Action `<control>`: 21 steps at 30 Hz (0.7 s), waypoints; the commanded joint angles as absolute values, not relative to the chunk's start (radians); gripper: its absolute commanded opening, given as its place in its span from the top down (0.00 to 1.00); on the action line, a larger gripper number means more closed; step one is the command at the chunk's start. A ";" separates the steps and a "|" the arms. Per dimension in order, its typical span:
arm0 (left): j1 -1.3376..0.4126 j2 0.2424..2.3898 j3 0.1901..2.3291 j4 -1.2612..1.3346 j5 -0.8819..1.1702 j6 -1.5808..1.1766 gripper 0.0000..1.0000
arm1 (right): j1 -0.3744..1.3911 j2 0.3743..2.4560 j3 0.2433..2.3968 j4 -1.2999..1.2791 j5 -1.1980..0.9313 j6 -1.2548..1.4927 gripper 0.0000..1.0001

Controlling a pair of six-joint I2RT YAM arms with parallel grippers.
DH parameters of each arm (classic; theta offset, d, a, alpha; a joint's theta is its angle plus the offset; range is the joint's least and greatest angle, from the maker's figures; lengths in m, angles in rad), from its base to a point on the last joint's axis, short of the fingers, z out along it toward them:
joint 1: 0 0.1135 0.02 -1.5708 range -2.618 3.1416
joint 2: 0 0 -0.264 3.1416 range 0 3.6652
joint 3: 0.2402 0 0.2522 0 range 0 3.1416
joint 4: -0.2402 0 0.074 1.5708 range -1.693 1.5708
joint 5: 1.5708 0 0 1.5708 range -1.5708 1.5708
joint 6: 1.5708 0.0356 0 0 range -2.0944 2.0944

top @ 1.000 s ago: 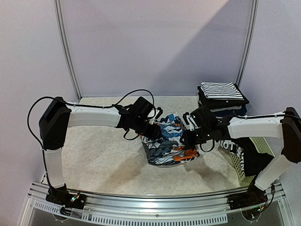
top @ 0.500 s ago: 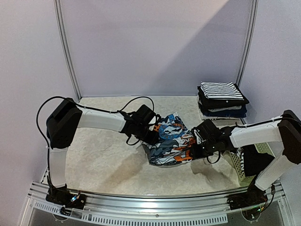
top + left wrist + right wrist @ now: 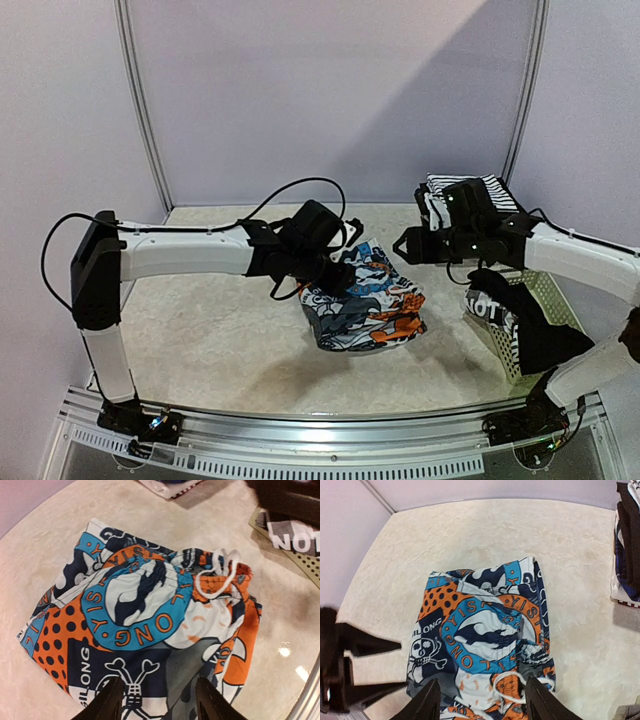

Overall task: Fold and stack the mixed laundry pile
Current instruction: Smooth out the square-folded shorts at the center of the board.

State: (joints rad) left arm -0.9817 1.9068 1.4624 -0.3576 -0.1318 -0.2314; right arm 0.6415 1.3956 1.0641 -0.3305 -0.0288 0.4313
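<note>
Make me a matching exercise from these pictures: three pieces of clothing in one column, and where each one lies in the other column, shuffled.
Things:
1. printed shorts
2. striped garment
3. black garment with white lettering

Places:
A. draped over the white lattice basket
B. on top of the folded stack at the far right
C. lying in the middle of the table

Pairs: 1-C, 2-B, 3-A

Folded stack (image 3: 627, 542) partly off-frame
</note>
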 commanded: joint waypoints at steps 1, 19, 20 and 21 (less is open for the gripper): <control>-1.014 1.927 1.480 -0.346 -0.035 -0.218 0.52 | 0.534 1.566 1.165 -0.358 -0.162 0.352 0.41; -1.045 2.047 1.391 -0.219 0.081 -0.251 0.59 | 0.445 2.027 1.411 -0.433 -0.586 0.265 0.58; -1.045 2.051 1.385 -0.213 0.083 -0.254 0.60 | 0.445 2.038 1.410 -0.433 -0.586 0.269 0.60; -1.046 2.055 1.375 -0.206 0.088 -0.255 0.60 | 0.445 2.043 1.408 -0.430 -0.592 0.270 0.61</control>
